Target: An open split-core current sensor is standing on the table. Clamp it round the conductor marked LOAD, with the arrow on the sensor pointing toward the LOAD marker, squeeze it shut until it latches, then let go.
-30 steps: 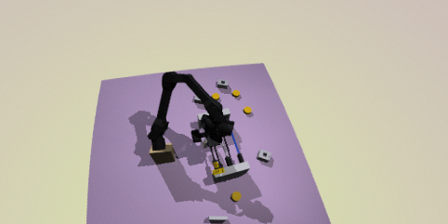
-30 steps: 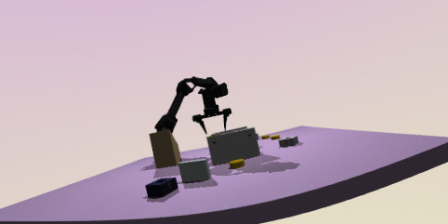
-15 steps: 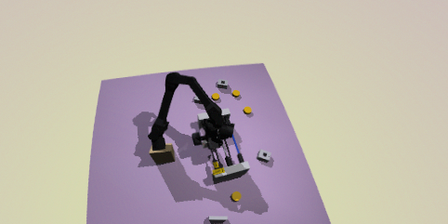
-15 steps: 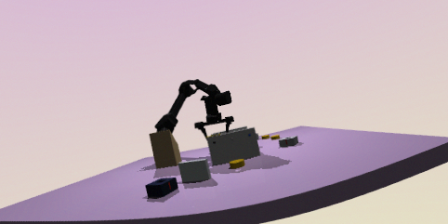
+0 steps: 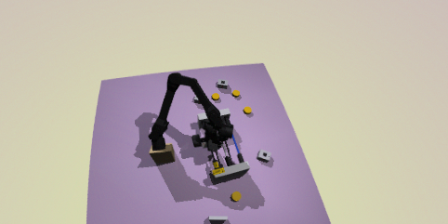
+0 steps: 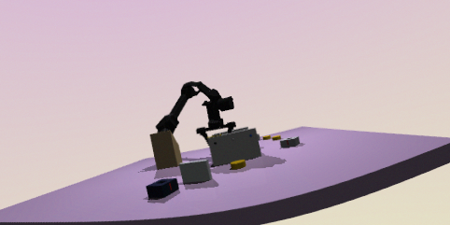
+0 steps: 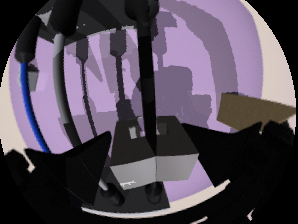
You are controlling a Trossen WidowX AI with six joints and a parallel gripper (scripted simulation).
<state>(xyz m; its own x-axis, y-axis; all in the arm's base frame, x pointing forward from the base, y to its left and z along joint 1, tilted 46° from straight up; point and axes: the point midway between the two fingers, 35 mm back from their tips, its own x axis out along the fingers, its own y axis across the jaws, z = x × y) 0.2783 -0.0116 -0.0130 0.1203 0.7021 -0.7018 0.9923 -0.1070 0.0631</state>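
Claw is wide open rn, nothing pinched, one black finger either side of the sensor. Task's thing = boxy dark-and-grey plastic split-core sensor, sitting between the spread fingers w/ the straight black conductor running thru it. So it's right in the gap, just past the tips as the wrist cam looks, no big sideways move needed imo.

Long axis: can't really call it for the sensor bc of the steep angle, but the seam btw its halves lines up w/ the conductor, and the fingers stand across that. So a squeeze would push half against half, afaict. Only one arm, so no q about which is nearer.

Wrist view is the only one that shows the sensor. Top view has it hidden under the arm, but it does give you the yellow marker plate at one end of the fixture, which wrist doesn't show. Exterior just gets the claw over the grey upright panel, sensor out of sight.

Can't tell if it's latched, and no arrow readable, so I'd check both b4 backing straight off. Snagging the conductor on the way out is the risk imo.
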